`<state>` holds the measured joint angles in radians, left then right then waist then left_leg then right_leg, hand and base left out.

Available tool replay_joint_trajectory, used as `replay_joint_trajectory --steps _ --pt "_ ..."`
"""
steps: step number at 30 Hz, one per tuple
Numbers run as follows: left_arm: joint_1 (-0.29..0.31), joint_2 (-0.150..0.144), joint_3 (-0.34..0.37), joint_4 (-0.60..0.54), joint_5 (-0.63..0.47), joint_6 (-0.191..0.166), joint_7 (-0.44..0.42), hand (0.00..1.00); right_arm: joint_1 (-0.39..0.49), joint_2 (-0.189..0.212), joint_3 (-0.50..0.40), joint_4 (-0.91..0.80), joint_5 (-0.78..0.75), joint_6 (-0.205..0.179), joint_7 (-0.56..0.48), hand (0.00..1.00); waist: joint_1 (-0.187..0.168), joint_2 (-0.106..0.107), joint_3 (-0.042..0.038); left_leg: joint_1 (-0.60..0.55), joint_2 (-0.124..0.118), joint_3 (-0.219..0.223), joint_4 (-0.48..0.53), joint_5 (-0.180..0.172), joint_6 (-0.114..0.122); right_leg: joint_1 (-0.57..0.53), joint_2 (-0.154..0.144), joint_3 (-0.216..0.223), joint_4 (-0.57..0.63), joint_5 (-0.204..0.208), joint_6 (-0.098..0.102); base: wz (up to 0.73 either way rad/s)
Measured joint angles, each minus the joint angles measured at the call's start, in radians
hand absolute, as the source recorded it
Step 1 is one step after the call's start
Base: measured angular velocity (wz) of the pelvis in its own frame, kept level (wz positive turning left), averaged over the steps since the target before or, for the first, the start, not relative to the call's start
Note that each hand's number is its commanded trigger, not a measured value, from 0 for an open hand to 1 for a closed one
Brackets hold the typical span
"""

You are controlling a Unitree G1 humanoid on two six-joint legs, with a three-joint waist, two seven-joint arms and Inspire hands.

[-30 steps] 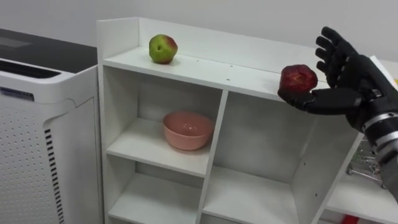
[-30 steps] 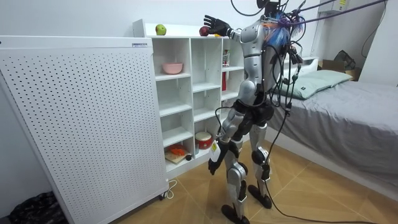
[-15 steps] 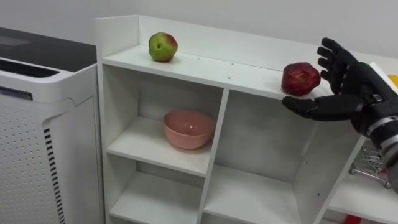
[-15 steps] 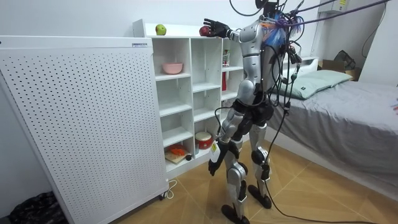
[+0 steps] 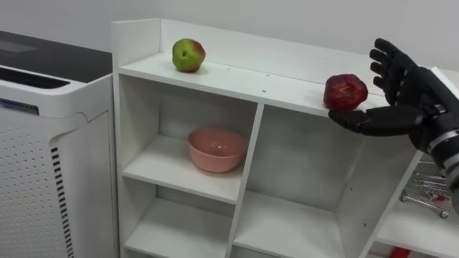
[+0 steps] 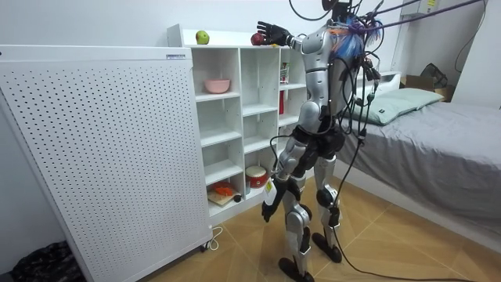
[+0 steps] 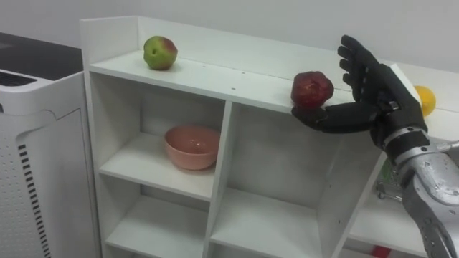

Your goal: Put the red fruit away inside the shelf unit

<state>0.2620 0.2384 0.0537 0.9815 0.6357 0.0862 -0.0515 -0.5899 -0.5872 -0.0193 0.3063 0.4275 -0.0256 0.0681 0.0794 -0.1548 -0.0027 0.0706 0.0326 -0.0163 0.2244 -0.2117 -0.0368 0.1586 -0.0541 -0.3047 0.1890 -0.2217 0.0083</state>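
A dark red apple [image 5: 345, 92] rests on the white closet's top board [image 5: 244, 79], near its front edge. My right hand [image 5: 405, 93] is open just right of the apple. Its fingers are spread and clear of the fruit, and the thumb reaches out below the apple along the board's edge. A green-red apple [image 5: 188, 55] sits at the left end of the same board. In the room view I stand facing the closet with the right arm raised to its top, and my left hand [image 6: 268, 208] hangs by my thigh.
A pink bowl [image 5: 216, 149] sits in the upper left compartment. A yellow-orange fruit [image 7: 424, 99] lies on the top board behind my right hand. A white perforated unit [image 5: 43, 143] stands against the closet's left side. A bed [image 6: 438, 133] is behind me.
My right hand's fingers have drawn away to the right of the red apple, which stays on the top board.
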Motion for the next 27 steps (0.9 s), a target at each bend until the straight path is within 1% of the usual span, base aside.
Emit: replay_joint_trajectory --steps 7,10,13,16,17,18,19,27 --pt "0.000 0.007 0.000 0.001 0.000 0.000 0.001 0.00 0.000 0.000 0.006 0.000 -0.002 0.000 0.001 0.00 0.003 0.001 0.0005 -0.005 0.000 0.000 -0.002 0.000 0.000 -0.005 0.000 -0.001 -0.001 0.000 0.000 0.00" --pt "0.001 0.006 0.000 0.001 0.002 0.000 0.003 0.00 0.000 -0.002 0.035 0.001 -0.002 0.000 0.002 0.00 0.005 0.000 0.0003 -0.007 0.000 -0.001 -0.002 0.000 0.000 -0.007 0.000 -0.002 -0.002 0.000 0.000 0.00" --pt "0.000 0.006 -0.001 0.001 0.002 0.000 0.005 0.00 -0.004 -0.004 0.040 0.005 -0.002 -0.003 0.011 0.00 0.007 0.000 0.0007 -0.006 0.000 -0.001 -0.002 0.000 0.000 -0.006 0.001 -0.002 -0.002 0.000 0.000 0.00" --pt "0.000 0.006 -0.001 0.000 0.002 0.000 0.008 0.00 -0.029 -0.004 0.048 0.036 -0.003 -0.003 0.022 0.00 0.007 -0.001 0.0018 -0.006 0.000 -0.001 -0.002 0.000 0.000 -0.006 0.001 -0.001 -0.003 0.000 0.000 0.00" --pt "0.000 0.006 -0.001 0.000 0.002 0.000 0.010 0.00 -0.032 -0.004 0.048 0.040 -0.003 -0.003 0.022 0.12 0.007 -0.002 0.0020 -0.006 0.000 -0.001 -0.002 0.000 0.000 -0.006 0.001 -0.002 -0.003 0.000 0.000 0.00" --pt "0.001 0.006 -0.001 -0.001 0.004 0.000 0.016 0.00 -0.035 -0.004 0.048 0.045 -0.005 -0.003 0.023 0.67 0.008 -0.001 0.0024 -0.007 0.000 -0.001 -0.001 0.000 0.000 -0.006 0.001 -0.002 -0.003 0.000 0.000 0.00" --pt "0.003 0.006 -0.001 -0.005 0.005 0.001 0.019 0.00 -0.035 -0.004 0.048 0.046 -0.009 -0.003 0.023 1.00 0.008 -0.002 0.0022 -0.007 0.000 -0.001 -0.002 0.000 0.000 -0.007 0.001 -0.002 -0.003 0.000 0.000 0.00" --pt "0.002 0.007 -0.001 -0.020 0.006 0.001 0.021 0.00 -0.036 -0.004 0.048 0.048 -0.063 -0.003 0.028 1.00 0.012 -0.003 0.0020 -0.007 0.000 -0.001 -0.002 0.000 0.000 -0.010 0.001 -0.002 -0.003 0.000 0.000 0.00"
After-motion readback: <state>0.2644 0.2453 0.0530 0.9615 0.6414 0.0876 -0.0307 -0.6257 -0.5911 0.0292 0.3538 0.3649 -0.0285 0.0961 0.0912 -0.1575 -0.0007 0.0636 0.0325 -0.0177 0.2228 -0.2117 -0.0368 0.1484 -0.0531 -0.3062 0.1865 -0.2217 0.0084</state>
